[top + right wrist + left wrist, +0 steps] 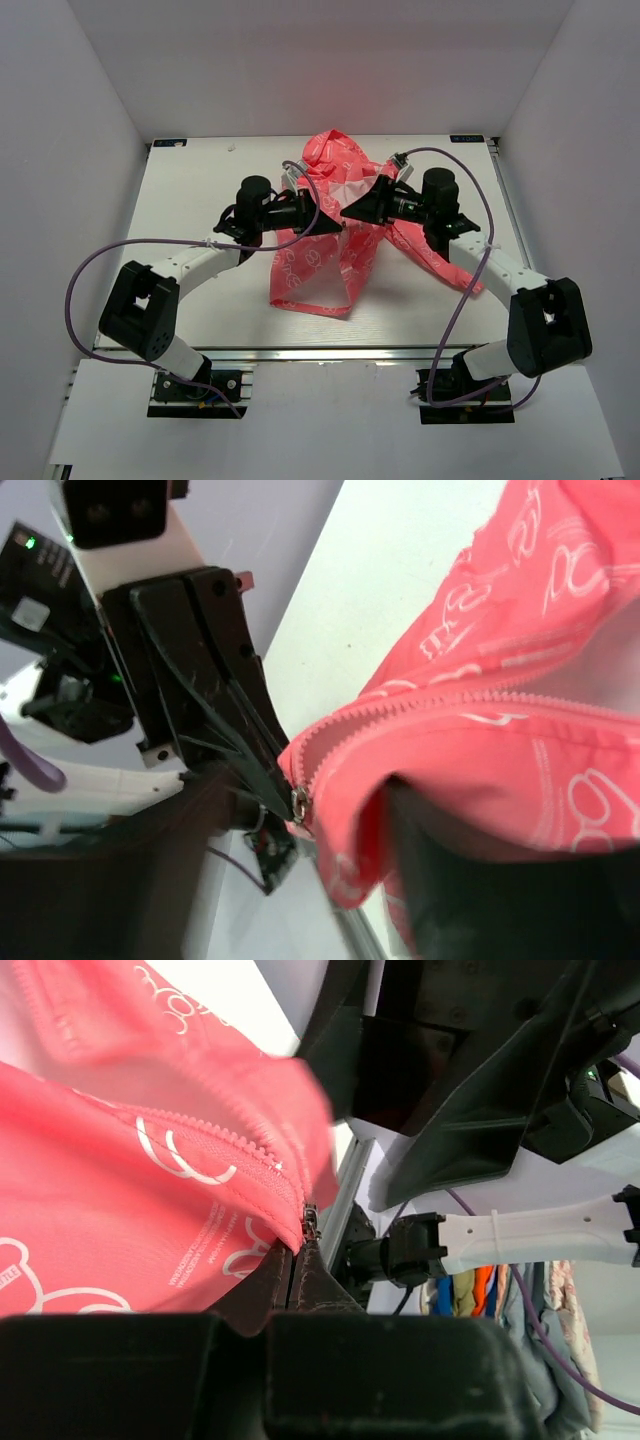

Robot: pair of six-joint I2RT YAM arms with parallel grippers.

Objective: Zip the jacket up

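Note:
The coral-pink jacket [320,260] with white print lies bunched mid-table, its hem toward the front edge. Both grippers meet above its middle. My left gripper [336,223] is shut, its tips [303,1250] pinching the small metal zipper pull [309,1222] at the end of the zipper teeth [220,1130]. In the right wrist view the left arm's black fingers [215,670] come to a point on that pull [297,802]. My right gripper [347,212] stands open [315,830]. Jacket fabric [500,730] sags between its blurred fingers and drapes over the right one.
The white table [200,200] is boxed in by pale walls on three sides, with an aluminium rail [320,353] along the front edge. Purple cables [90,270] loop off both arms. Hanging clothes [480,1290] show beyond the table in the left wrist view.

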